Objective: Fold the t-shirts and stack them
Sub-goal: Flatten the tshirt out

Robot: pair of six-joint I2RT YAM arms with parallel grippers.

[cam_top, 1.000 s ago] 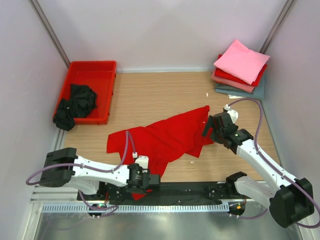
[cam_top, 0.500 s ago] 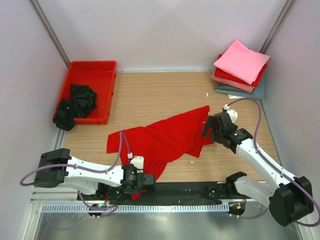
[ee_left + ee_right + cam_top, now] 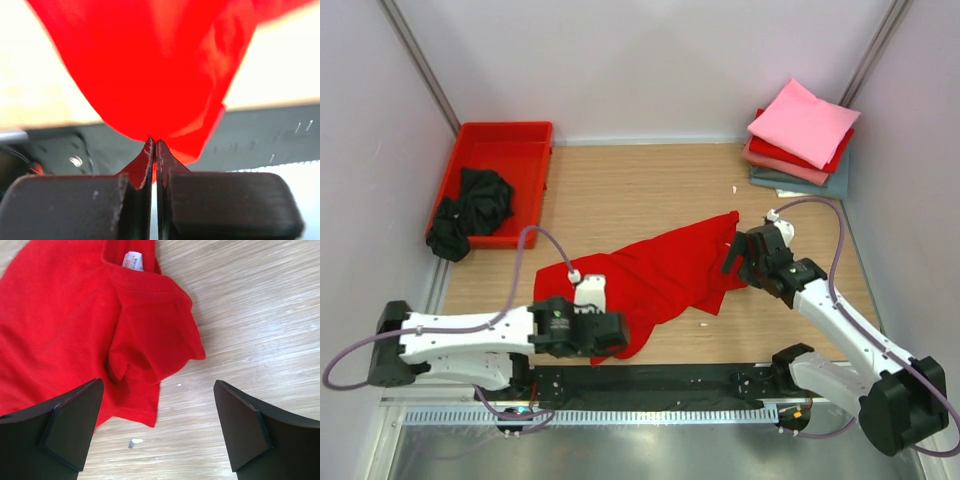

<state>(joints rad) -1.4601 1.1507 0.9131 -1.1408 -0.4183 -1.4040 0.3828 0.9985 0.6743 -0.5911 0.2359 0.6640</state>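
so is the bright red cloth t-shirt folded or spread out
Spread out: the bright red cloth t-shirt lies rumpled across the wooden table.

The red t-shirt (image 3: 150, 65) is blurred, cropped above.

Table layout, front to back

The spread t-shirt (image 3: 660, 270) lies mid-table (image 3: 640, 190), its near edge in my left gripper (image 3: 615, 335) by the front edge, its right-hand end under my right gripper (image 3: 740, 255). The tray (image 3: 535, 135) sits far left with a crumpled t-shirt (image 3: 480, 205) in it, spilling over the near-left rim. The stack of folded t-shirts (image 3: 800, 140) lies far right.
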